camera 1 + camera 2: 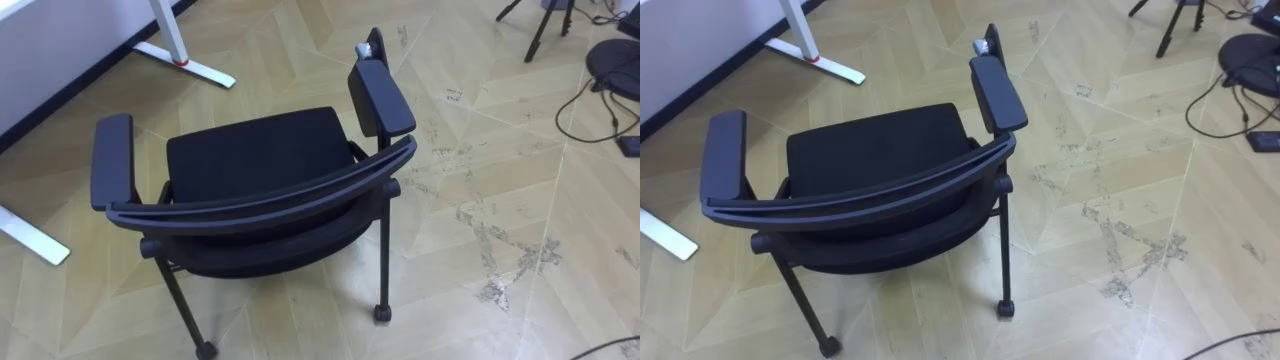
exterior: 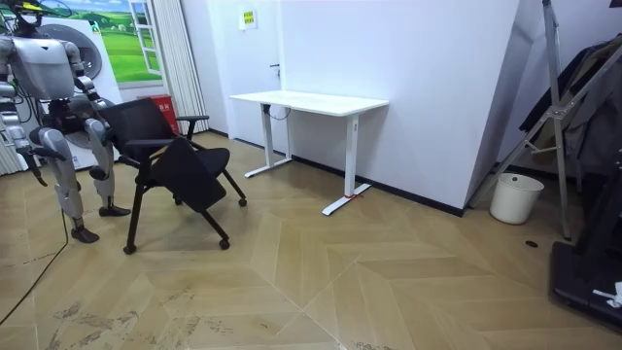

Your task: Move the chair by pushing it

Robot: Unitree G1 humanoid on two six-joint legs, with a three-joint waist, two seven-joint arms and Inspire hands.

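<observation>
1 black chair (image 1: 255,150) stands on the wooden floor (image 1: 500,130) just before the robot, backrest toward it, seat facing the white table (image 2: 311,101). Right hand (image 2: 37,160) hangs low, left hand (image 2: 89,94) near the backrest; fingers' state: right open, left cannot tell.

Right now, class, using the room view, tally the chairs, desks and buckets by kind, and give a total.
chair: 1
desk: 1
bucket: 1
Total: 3
</observation>
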